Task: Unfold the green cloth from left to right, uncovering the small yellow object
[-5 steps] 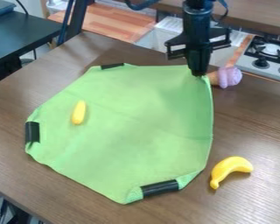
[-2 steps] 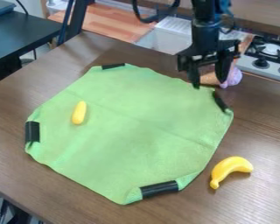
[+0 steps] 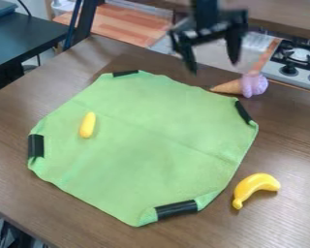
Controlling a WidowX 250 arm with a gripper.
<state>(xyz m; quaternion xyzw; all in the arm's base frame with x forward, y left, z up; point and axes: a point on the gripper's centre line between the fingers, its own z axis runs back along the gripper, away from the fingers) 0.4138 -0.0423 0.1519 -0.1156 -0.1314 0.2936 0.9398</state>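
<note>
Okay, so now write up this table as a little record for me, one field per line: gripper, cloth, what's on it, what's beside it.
gripper: black gripper, open, holding nothing, raised near the table's far edge
cloth: green cloth, spread out, a black strip at each of four corners
on cloth: small yellow piece
beside cloth, far side: toy ice cream cone, purple top, lying down
beside cloth, near side: yellow banana
surface: brown wooden table

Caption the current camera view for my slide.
Open, empty hand hanging near a green cloth bearing a small yellow piece, toy ice cream cone and banana nearby.
</note>
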